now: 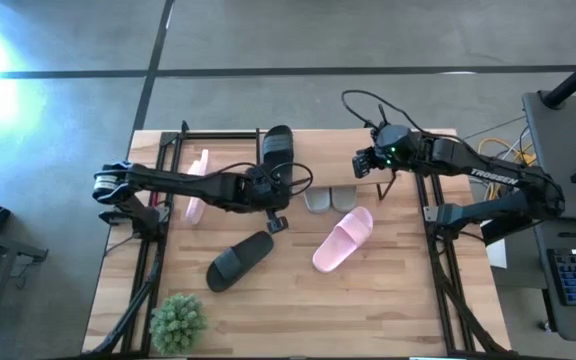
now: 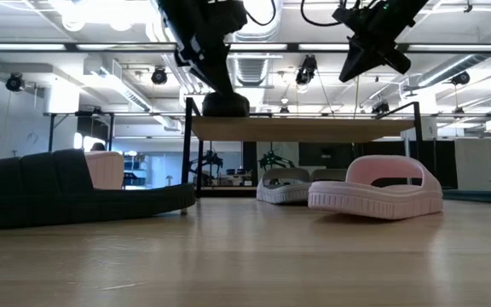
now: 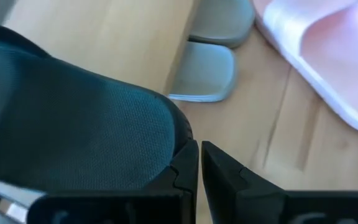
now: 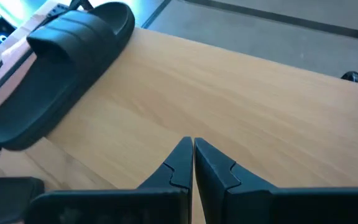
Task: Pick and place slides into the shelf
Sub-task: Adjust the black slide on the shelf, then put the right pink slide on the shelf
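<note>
Left gripper [image 1: 271, 192] hangs pinched shut, holding nothing, right beside the black slide [image 1: 277, 153] lying on the shelf [image 1: 368, 150] top. Right gripper [image 1: 365, 162], also closed and empty, hovers over the shelf's other end; grey slides [image 1: 330, 198] sit below it.

The high camera hangs far above and looks straight down on the whole desk [image 1: 388, 310]. The low camera sits right on the desk top and looks flat across it into the room. The left wrist camera is very close over a black slide [image 3: 73, 124]. The right wrist camera looks down on the shelf [image 4: 241, 93] from near. The high and low views both see the pink slide [image 1: 343, 240], at 5 o'clock from the shelf.
</note>
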`<state>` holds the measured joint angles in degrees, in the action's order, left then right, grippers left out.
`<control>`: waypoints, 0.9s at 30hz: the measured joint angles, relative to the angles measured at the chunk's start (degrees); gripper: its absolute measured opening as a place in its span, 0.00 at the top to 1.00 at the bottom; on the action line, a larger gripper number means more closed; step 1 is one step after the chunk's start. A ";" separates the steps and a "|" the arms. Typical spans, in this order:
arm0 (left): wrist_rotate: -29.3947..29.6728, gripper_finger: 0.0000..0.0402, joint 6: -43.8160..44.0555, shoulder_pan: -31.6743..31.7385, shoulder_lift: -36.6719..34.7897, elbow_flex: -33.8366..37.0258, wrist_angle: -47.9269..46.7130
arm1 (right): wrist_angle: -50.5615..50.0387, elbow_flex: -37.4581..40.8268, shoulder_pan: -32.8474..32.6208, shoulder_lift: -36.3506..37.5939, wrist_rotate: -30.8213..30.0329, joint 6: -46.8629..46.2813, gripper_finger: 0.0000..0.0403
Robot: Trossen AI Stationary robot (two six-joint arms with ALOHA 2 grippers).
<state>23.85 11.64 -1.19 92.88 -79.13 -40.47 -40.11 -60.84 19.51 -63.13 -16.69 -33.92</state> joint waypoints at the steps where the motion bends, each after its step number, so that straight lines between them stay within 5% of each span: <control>1: 0.78 0.98 -0.01 0.02 0.00 0.00 -0.06 | 0.01 0.16 0.00 0.00 0.00 -0.02 0.98; 15: 3.60 0.98 -0.02 0.00 -0.66 -0.07 -1.19 | 0.17 0.24 0.00 0.00 -0.01 -0.12 0.98; 27: -2.49 0.98 0.32 -1.88 -9.93 -1.52 -3.13 | 0.29 0.27 0.02 0.00 1.14 -0.12 0.98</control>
<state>21.36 11.96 -3.07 82.95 -80.65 -43.60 -39.82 -60.58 19.53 -63.13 -15.55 -34.04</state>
